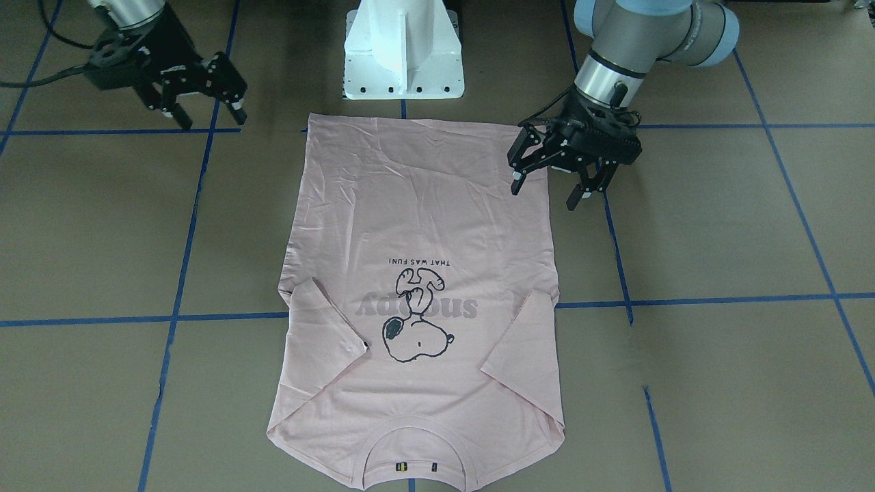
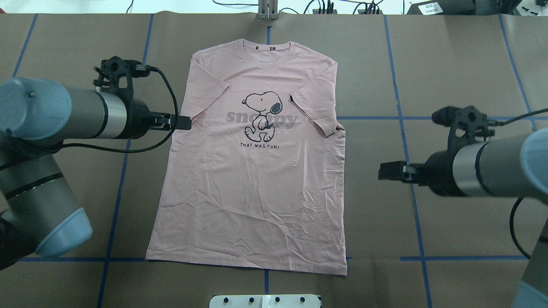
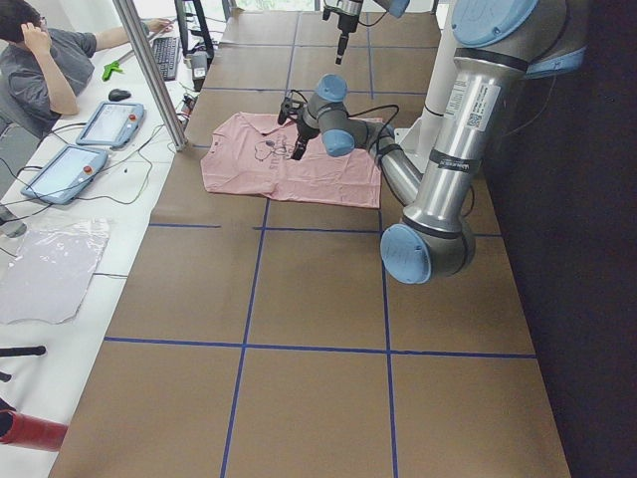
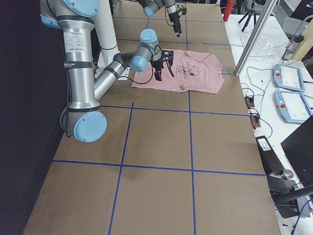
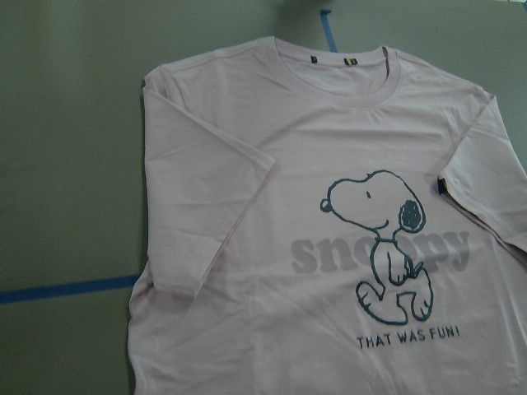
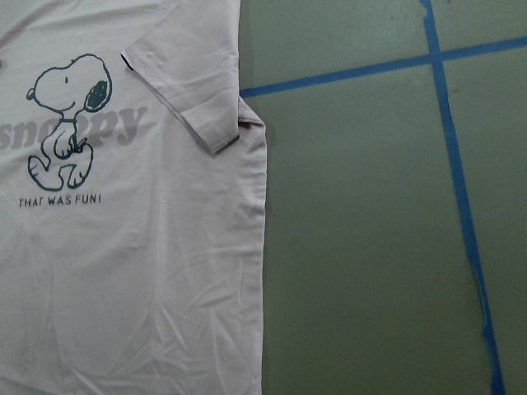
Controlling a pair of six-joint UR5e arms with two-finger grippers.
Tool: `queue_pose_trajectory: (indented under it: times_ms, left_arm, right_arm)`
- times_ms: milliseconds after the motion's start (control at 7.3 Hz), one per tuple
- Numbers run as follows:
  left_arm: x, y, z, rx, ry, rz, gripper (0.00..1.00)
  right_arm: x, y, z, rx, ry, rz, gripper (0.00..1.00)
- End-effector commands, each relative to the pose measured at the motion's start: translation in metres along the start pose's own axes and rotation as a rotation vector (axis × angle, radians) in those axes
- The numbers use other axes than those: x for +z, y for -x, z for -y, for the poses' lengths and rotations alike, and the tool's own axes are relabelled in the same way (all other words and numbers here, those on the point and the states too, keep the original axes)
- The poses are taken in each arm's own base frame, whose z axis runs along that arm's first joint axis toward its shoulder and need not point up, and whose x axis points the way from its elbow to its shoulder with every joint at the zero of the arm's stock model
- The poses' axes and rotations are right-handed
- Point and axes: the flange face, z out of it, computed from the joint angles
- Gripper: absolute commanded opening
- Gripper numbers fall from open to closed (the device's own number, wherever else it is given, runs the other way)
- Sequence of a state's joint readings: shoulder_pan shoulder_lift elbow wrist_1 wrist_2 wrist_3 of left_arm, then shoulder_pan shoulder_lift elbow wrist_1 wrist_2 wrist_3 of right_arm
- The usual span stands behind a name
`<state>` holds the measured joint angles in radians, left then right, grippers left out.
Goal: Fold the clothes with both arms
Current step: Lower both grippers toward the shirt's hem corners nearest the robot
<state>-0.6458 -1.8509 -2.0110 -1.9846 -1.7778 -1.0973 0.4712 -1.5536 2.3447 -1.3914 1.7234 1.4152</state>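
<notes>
The clothes are one pale pink T-shirt [image 2: 257,184] lying flat and face up, collar [image 2: 272,46] at the far side and hem toward the robot base. Both short sleeves are folded inward over the chest, beside the dog print [image 2: 262,115]. My left gripper [image 1: 545,195] hovers open over the shirt's left edge, with nothing between its fingers. My right gripper [image 1: 212,117] is open too and hangs off to the right of the shirt, clear of the cloth. The left wrist view shows the collar and print [image 5: 379,239]; the right wrist view shows the shirt's right edge and folded sleeve [image 6: 193,90].
Brown table paper with blue tape lines [image 2: 402,128] surrounds the shirt. The white pedestal base [image 1: 403,51] stands just behind the hem. A person sits at a side desk [image 3: 50,70] with tablets, beyond the table's far edge.
</notes>
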Motion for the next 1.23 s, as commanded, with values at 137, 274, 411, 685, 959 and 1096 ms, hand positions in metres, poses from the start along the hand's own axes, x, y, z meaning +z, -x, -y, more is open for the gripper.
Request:
queue_pose_trajectory:
  times_ms: [137,274,411,685,959,1096]
  left_arm:
    - [0.010,0.007,-0.108,-0.042,0.114,0.035,1.00]
    - [0.016,0.016,-0.134,-0.064,0.144,0.051,0.88]
    - [0.024,0.019,-0.149,-0.077,0.141,0.077,0.72]
    - [0.040,0.025,-0.173,-0.059,0.183,0.107,0.72]
    - [0.047,0.025,-0.209,-0.047,0.228,0.126,0.72]
    - [0.048,0.022,-0.223,-0.077,0.234,0.133,0.63]
  right_arm:
    - [0.039,0.025,-0.117,0.016,-0.072,-0.062,1.00]
    - [0.040,0.026,-0.120,0.010,-0.085,-0.063,1.00]
    - [0.041,0.027,-0.120,0.009,-0.087,-0.063,1.00]
    - [0.042,0.029,-0.120,0.009,-0.087,-0.059,1.00]
    - [0.041,0.029,-0.120,0.010,-0.088,-0.056,1.00]
    - [0.041,0.029,-0.120,0.011,-0.088,-0.056,1.00]
